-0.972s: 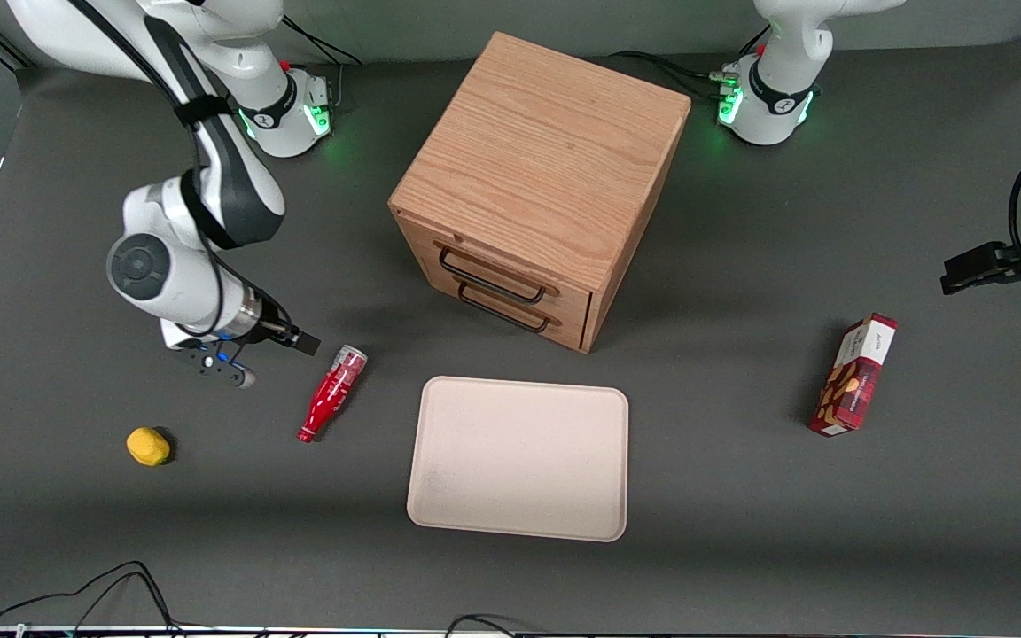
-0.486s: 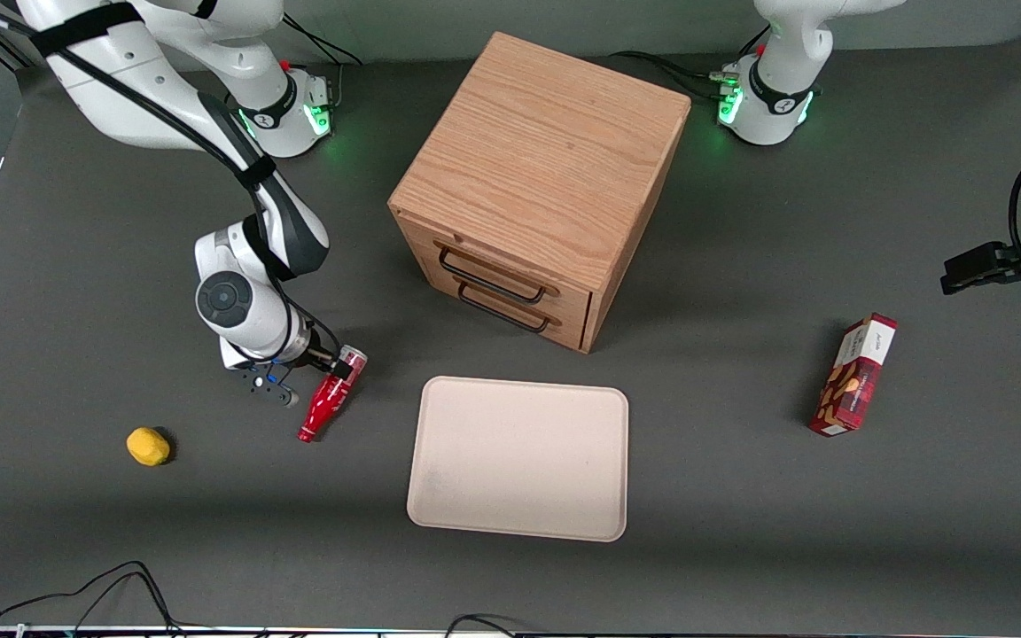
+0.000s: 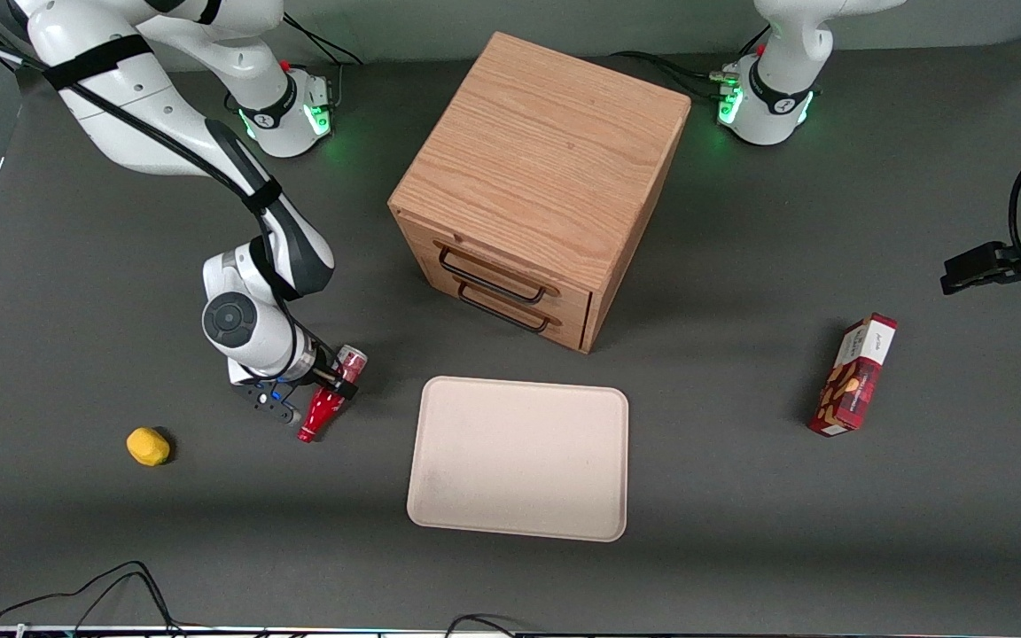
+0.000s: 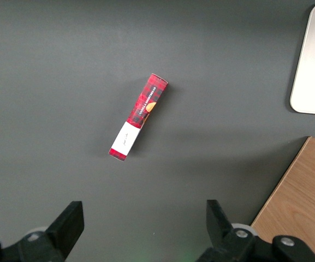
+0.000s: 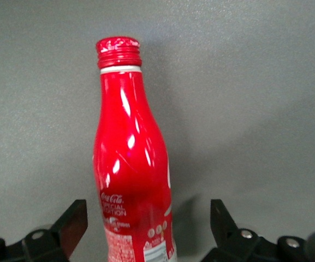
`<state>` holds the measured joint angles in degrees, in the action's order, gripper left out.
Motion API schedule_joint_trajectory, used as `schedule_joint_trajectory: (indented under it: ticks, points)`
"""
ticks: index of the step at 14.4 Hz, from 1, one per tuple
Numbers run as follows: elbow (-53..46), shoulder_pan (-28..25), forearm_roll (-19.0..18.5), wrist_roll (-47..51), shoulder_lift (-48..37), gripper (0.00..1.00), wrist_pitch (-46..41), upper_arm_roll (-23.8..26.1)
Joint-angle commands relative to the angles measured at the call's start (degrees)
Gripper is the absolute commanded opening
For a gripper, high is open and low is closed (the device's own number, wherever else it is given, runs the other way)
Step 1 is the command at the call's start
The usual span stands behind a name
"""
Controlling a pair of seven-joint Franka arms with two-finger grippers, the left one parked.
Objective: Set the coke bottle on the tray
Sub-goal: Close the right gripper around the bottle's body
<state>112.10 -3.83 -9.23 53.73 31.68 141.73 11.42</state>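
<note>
Spread end effector point(image 5: 146, 229) straddles the glossy coke bottle point(image 5: 132, 164) (slim-necked, ridged cap).

The working arm point(image 3: 156, 115) is showing glossy white shells with black joint bands and a black cable strapped along it. Its base point(image 3: 284, 106) is glowing green. The gripper point(image 3: 315, 394), down at the table, is showing black fingers point(image 5: 72, 224) with silver screws.

Lemon point(image 3: 148, 446): near the gripper point(image 3: 326, 386), nearer the front camera.
Wooden drawer cabinet point(image 3: 539, 182): farther from the front camera than the gripper.
Snack box point(image 3: 853, 375): well apart, toward parked arm's end.
</note>
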Motion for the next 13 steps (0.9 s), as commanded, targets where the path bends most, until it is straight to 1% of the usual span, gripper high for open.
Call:
schedule_joint_trajectory:
  ticks: [1, 12, 13]
  points:
    - [-1.97, -0.3, -2.02, 2.43, 1.72, 1.0, 0.39, -0.26]
    - [-2.15, -0.22, -2.02, 2.52, 1.81, 1.0, 0.39, -0.43]
    - [-2.06, -0.22, -2.11, 2.52, 1.81, 0.98, 0.39, -0.43]
